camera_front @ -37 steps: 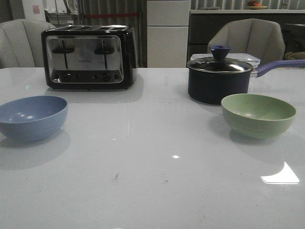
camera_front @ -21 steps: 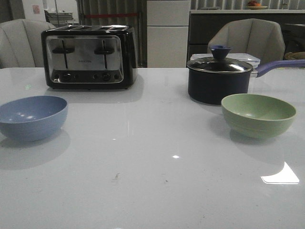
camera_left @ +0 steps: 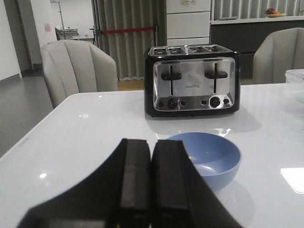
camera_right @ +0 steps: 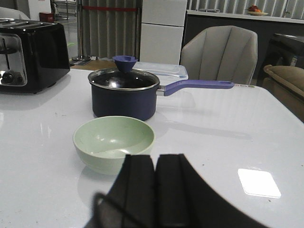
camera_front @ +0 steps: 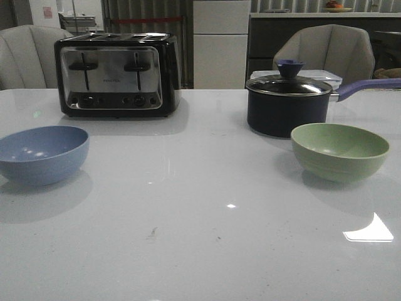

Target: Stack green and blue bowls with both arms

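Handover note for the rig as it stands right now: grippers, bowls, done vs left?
Left gripper: fingers shut, empty, short of the blue bowl.
Right gripper: fingers shut, empty, short of the green bowl.
Both bowls stand upright and empty on the table, blue on the left, green on the right in front of the lidded pot.
Done: nothing.
Left: grasp both bowls and stack them.

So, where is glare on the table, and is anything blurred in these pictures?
Front view: a bright white glare patch on the table at near right, by the green bowl. Right wrist view: the same kind of patch. Left wrist view: one at the picture's edge; the shut left tool looks soft, the blue bowl sharp.
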